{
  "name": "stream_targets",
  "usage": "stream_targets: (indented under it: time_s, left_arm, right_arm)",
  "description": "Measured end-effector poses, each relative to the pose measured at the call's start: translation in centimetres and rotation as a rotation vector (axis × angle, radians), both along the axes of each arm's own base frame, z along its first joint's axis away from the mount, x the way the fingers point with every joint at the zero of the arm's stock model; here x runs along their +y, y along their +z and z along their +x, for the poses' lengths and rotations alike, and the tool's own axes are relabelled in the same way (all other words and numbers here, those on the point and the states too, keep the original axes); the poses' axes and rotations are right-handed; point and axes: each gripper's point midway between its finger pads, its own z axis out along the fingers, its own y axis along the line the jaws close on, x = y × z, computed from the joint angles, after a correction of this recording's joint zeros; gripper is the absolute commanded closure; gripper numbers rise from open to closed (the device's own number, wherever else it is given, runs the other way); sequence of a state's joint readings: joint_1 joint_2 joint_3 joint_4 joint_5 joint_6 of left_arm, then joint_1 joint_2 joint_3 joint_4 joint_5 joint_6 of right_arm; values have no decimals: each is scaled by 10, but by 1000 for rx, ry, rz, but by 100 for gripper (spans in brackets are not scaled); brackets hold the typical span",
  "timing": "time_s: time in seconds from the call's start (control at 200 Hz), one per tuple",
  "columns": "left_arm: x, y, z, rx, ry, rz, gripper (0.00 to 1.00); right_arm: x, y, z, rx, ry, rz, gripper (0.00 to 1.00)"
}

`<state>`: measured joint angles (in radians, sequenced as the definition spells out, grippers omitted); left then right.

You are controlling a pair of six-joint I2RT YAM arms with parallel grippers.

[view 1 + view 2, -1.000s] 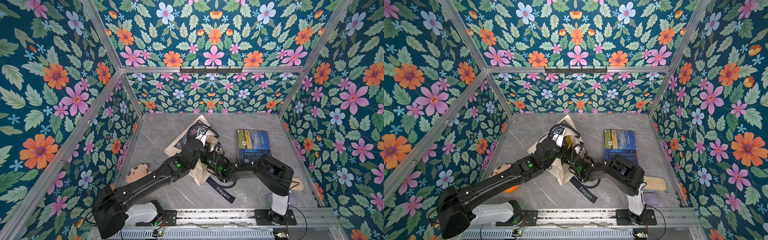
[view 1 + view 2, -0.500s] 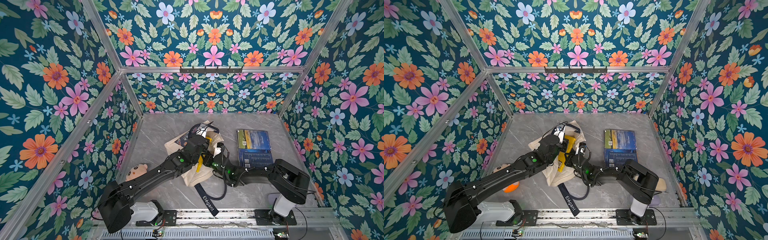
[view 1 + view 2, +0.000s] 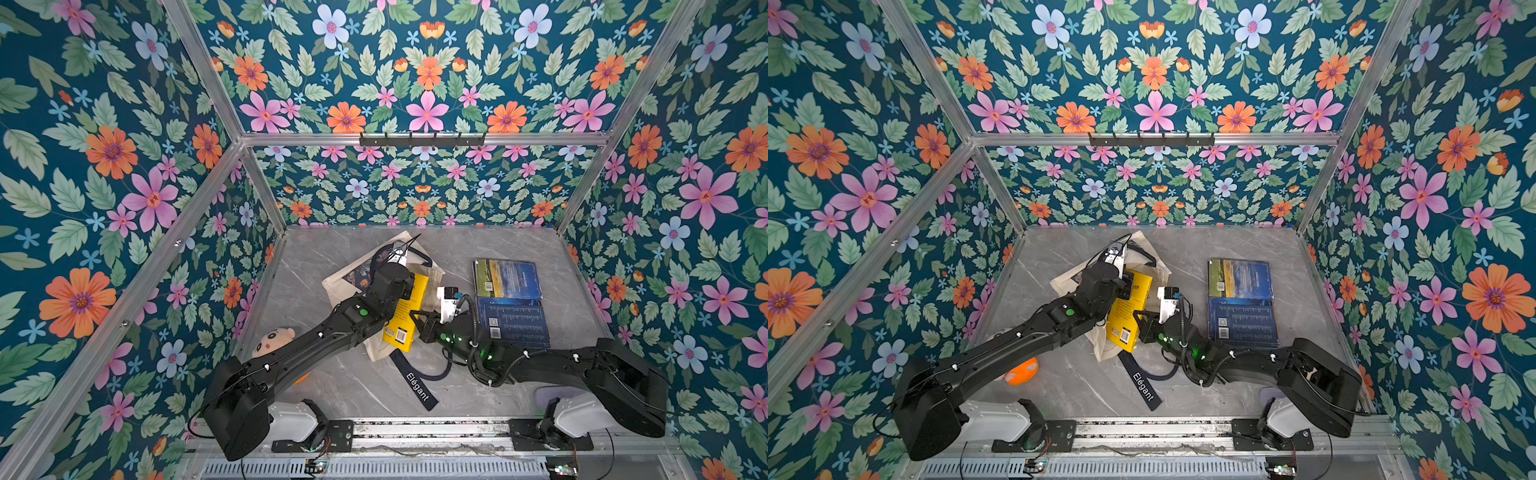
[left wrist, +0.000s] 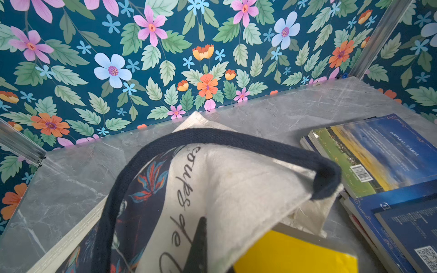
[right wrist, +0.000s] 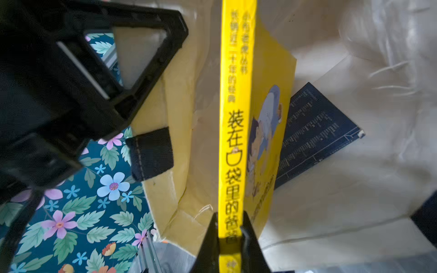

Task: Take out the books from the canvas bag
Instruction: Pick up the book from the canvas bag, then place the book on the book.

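The step in hand appears to be the drawing of the yellow book (image 3: pixel 405 309) out of the canvas bag (image 3: pixel 338 286). The bag lies slumped on the table (image 3: pixel 332 386) with its mouth turned toward the arms' bases. About half of the book is clear of the mouth, and its barcode end is out in the open.

For this to go well, the pull is best kept along the book's own length and straight out of the mouth, so that the inner corners are not caught in the cloth. The bag should be held back firmly, or it is likely to be dragged along. Once free, the book can be laid beside the landscape book (image 3: pixel 505 278) and the dark blue book (image 3: pixel 513 322), which lie touching on the table, apart from the bag.

The jaws of the right gripper (image 5: pixel 230 235) are closed narrowly on the yellow spine near its end, one on each side. The jaws of the left gripper (image 3: pixel 408 286) are fully closed. In the left wrist view one finger (image 4: pixel 199 236) is seen against the canvas by the lettering, so a fold of the bag's upper side appears to be pinched and lifted. A second dark blue book (image 5: pixel 316 132) is seen inside the bag, beyond the yellow one.
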<state>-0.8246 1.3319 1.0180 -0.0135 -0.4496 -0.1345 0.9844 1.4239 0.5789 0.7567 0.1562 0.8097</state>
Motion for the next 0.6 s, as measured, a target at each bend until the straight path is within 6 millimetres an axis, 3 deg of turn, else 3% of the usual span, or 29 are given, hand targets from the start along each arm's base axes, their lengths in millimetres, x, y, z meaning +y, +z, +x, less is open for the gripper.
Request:
stream_targets:
  time_s: [0.26,0.395,0.6]
  left_arm:
    - [0,0,1,6,3,-14,100]
    - [0,0,1,8,0,-13,100]
    - [-2,-2,1,12,-10,-12,100]
  right_arm:
    - [-27,33,-22,-65,21,51,100]
    - [-53,50,-27,-89,-34,73,100]
    - [-94,59,-33,-103,-140,71,100]
